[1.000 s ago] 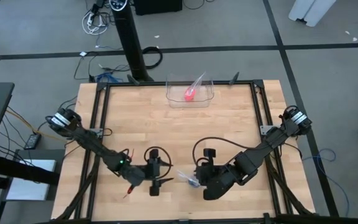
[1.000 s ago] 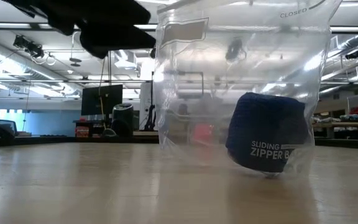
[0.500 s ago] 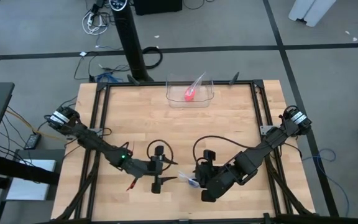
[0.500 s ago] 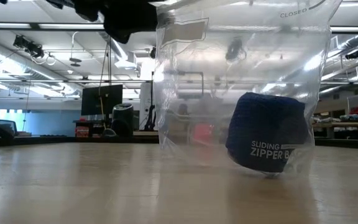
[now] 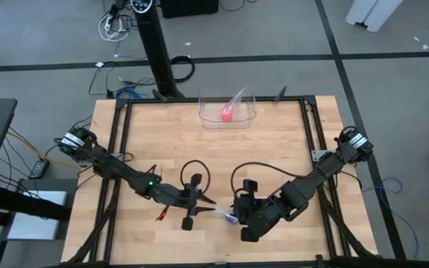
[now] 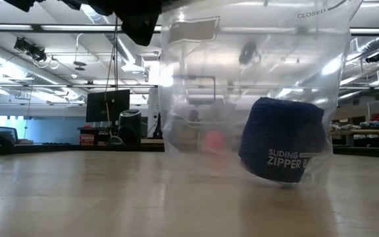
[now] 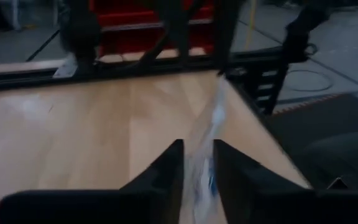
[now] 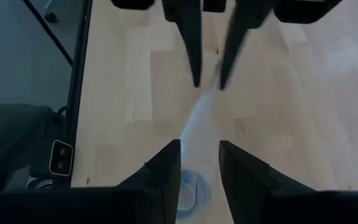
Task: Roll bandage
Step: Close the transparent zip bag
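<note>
I have both my left gripper (image 5: 199,199) and right gripper (image 5: 233,216) part open around the clear plastic bag; the bandage (image 6: 281,141) sits rolled inside. Next: seal the top.

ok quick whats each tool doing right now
left tool: at the edge of the clear plastic bag, part open and closing
right tool: part open around the clear plastic bag
</note>
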You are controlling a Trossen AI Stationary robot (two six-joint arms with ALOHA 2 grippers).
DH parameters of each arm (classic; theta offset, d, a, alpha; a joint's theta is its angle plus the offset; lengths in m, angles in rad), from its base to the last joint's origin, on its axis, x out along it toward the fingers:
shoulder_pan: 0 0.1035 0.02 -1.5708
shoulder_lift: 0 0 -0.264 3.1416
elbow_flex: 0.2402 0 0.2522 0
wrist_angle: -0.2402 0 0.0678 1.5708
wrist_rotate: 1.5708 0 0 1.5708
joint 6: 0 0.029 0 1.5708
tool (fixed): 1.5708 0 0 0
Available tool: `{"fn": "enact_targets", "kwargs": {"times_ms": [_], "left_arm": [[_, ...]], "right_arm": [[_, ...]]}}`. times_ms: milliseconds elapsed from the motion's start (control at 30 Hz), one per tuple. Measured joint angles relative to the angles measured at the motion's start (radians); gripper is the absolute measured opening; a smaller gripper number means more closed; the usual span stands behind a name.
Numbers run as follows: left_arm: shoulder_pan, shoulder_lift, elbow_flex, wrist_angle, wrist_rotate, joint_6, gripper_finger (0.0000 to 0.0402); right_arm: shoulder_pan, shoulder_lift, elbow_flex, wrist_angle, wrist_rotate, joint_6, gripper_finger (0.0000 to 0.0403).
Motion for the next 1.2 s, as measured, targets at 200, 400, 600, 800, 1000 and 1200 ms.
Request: {"fn": "enact_targets", "kwargs": {"times_ms": [200,400,600,800,1000,1200], "left_arm": [[0.008,0.000,0.000,0.005,0.057,0.000,0.0019],[0.007,0.000,0.000,0.024,0.057,0.004,0.0007],[0.008,0.000,0.000,0.026,0.056,0.005,0.0004],[0.007,0.000,0.000,0.030,0.056,0.006,0.0002],[0.007,0.000,0.000,0.029,0.056,0.006,0.0001],[0.007,0.000,0.000,0.029,0.054,0.002,0.0001]], "right_arm": [[-0.004,0.000,0.000,0.001,-0.019,0.058,0.0107],[-0.006,0.001,-0.033,0.047,-0.063,0.065,0.0127],[-0.030,0.003,-0.085,0.093,-0.090,0.062,0.0151],[-0.049,0.002,-0.115,0.121,-0.112,0.039,0.0150],[-0.053,0.002,-0.138,0.145,-0.127,0.040,0.0129],[-0.052,0.002,-0.138,0.145,-0.108,0.032,0.0064]]}}
